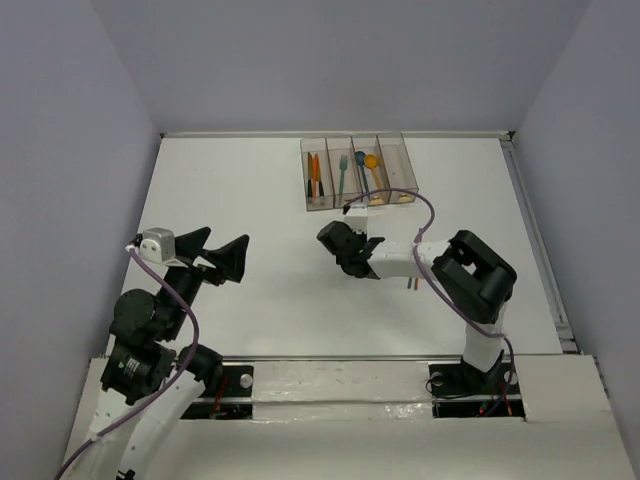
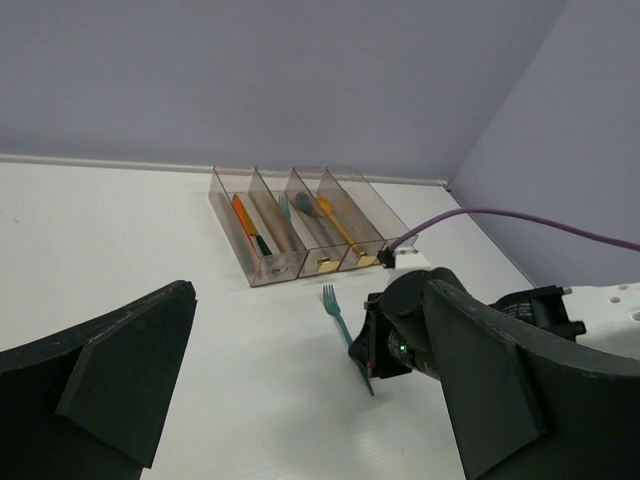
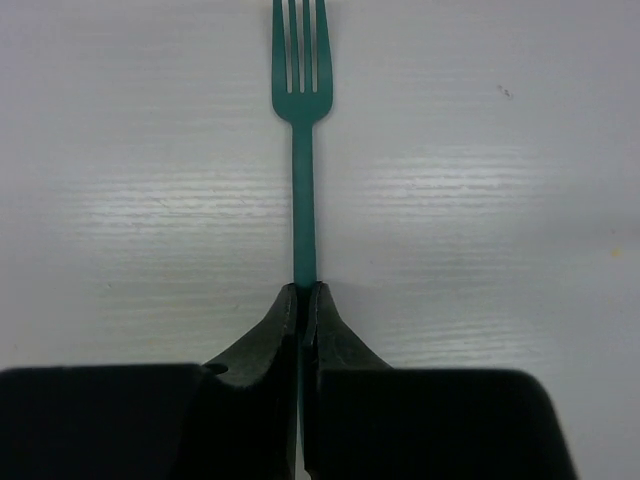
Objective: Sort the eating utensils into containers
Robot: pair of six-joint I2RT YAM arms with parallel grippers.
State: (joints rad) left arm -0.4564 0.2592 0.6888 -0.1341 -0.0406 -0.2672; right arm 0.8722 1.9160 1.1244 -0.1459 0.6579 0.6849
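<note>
A lab cell: white table (image 1: 250,180), plain lavender walls (image 1: 340,60).

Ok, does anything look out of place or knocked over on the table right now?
Apart from two thin items by the right arm, only the teal fork lies outside the containers, on the table just in front of them, with the right gripper holding it, jaws shut on its handle. The containers stand straight and nothing looks spilled or broken.

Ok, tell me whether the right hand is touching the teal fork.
Touching. The right wrist view shows the right hand pinched shut on the handle end of the teal fork, with no gap on either side.
</note>
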